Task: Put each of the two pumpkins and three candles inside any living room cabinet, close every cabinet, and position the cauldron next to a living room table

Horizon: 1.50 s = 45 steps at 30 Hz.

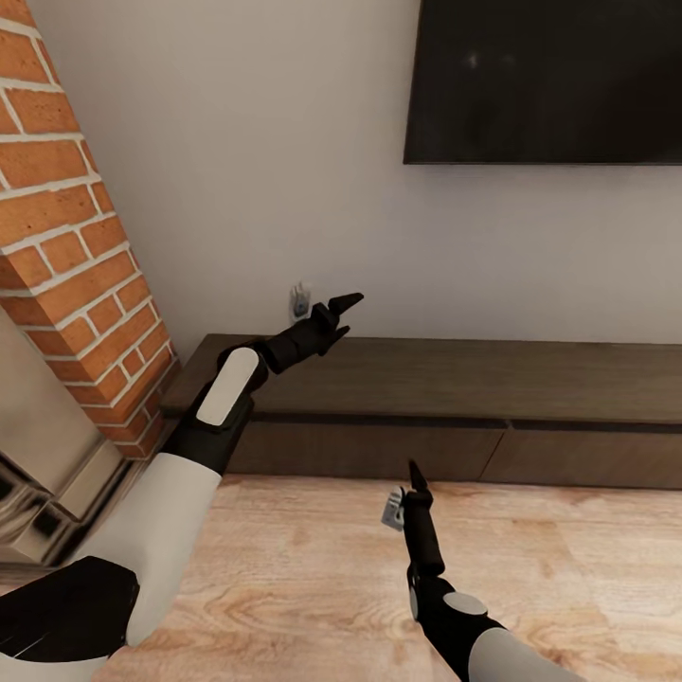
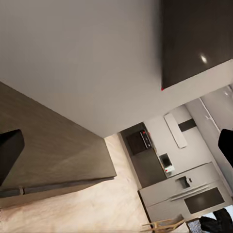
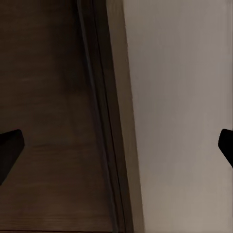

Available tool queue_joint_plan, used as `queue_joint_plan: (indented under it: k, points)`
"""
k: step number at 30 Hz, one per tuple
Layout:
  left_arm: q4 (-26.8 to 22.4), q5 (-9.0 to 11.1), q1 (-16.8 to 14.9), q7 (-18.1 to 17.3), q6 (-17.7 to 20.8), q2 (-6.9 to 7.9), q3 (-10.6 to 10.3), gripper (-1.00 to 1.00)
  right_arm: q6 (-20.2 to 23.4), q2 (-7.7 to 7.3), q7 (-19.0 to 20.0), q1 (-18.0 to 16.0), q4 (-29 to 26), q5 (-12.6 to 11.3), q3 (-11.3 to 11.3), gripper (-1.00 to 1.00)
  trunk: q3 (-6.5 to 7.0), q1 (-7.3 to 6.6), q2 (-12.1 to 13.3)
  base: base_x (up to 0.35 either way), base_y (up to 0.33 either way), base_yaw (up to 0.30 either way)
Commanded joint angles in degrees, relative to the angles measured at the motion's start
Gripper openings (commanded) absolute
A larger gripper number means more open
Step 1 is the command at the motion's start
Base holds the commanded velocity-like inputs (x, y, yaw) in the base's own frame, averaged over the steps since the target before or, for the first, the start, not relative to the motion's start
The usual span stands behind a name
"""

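Left gripper [image 1: 333,315] above cabinet [image 1: 445,379], right gripper [image 1: 407,493] before it

We see the cabinet [image 1: 455,379] in dark brown wood grain, against a plain off-white wall [image 1: 237,142]. The screen [image 1: 545,80] above is flat black. At left, the brick column [image 1: 66,237] is orange-red with pale mortar lines. The near floor [image 1: 313,587] is light, streaky wood. Our arms are white with black grippers.

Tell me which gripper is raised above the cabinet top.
The left gripper, held over the cabinet top's left end. The right gripper hangs lower, before the cabinet's front, over the floor.
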Motion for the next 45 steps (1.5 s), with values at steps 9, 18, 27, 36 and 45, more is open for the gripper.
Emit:
queue_joint_plan:
  k: [9,18,27,36,45]
  points:
    - [-0.1,-0.1,0.0,0.3,0.3,0.08,-0.6,1.0,1.7,0.42,0.6,-5.9,1.7,0.4,-0.1,1.0,0.0,0.0,0.0,0.0,0.0,0.0]
    - [-0.2,0.0,0.0,0.1,0.6,-0.01,-3.0,1.0,3.0,0.69,2.3,-7.1,2.6,-0.2,-0.2,1.0,0.0,0.0,0.0,0.0,0.0,0.0]
    - [-0.2,-0.1,0.1,-0.2,0.4,0.13,-3.3,1.0,2.6,0.55,2.4,-7.2,2.8,-0.4,-0.3,1.0,0.0,0.0,0.0,0.0,0.0,0.0]
    - [-0.2,0.0,0.1,-0.1,0.3,0.14,-6.1,1.0,0.6,0.48,2.4,-7.2,2.9,-0.4,-0.3,1.0,-0.9,1.1,-2.0,0.0,0.0,0.0]
    - [-0.2,0.0,0.1,-0.1,0.3,0.22,-6.2,1.0,0.5,0.53,2.2,-7.2,2.9,-0.2,-0.3,1.0,-2.51,3.07,-5.6,0.0,0.0,0.0]
